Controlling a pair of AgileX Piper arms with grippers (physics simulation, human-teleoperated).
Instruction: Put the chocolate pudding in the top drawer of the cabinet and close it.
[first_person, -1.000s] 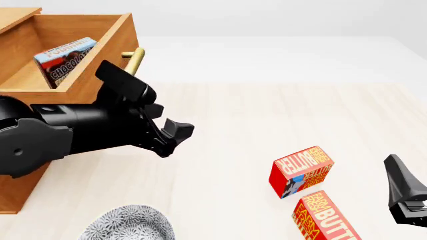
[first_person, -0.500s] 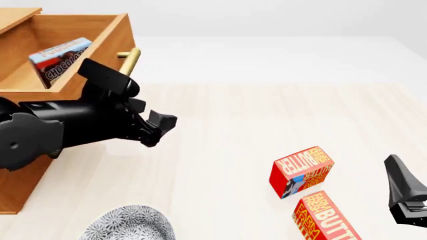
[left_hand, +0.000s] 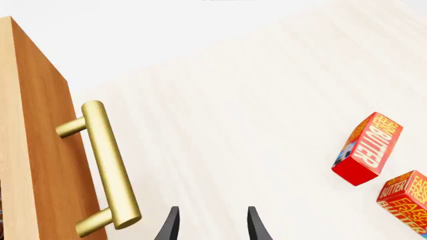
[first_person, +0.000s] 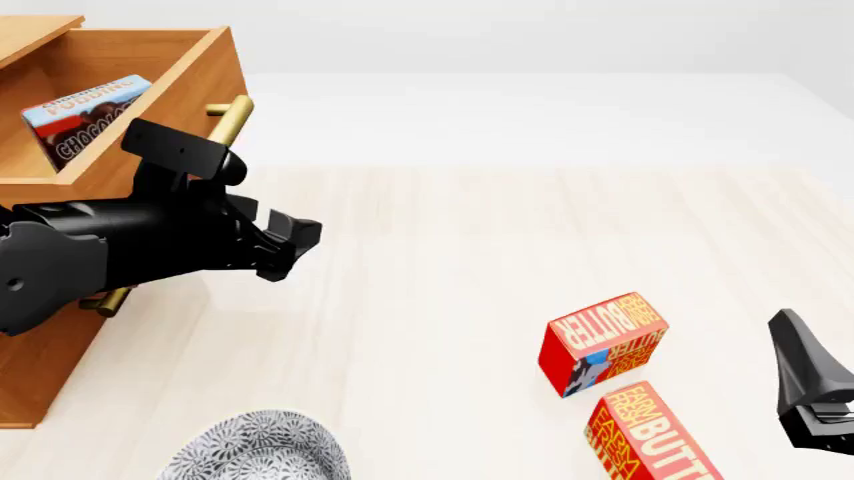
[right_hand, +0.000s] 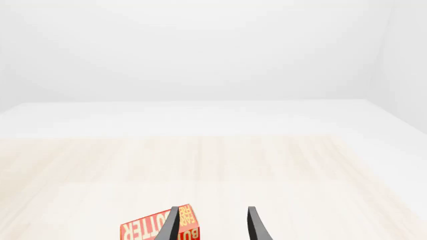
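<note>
1. The table (first_person: 534, 220) is a pale wood surface carrying everything in view
2. The cabinet (first_person: 34, 380) stands at the table's left edge, orange-brown
3. The top drawer (first_person: 160, 110) is pulled partway out, its brass handle (left_hand: 110, 170) facing the table's middle
4. The left gripper (first_person: 287, 245) hangs just in front of the drawer face, fingers apart, holding nothing
5. The right gripper (first_person: 807, 390) sits low at the right edge, fingers spread and empty
6. Two red butter boxes (first_person: 603, 340) lie near it, close together
7. A patterned plate (first_person: 260, 450) shows at the bottom edge
8. The chocolate pudding (first_person: 83, 118) leans tilted inside the open drawer
</note>
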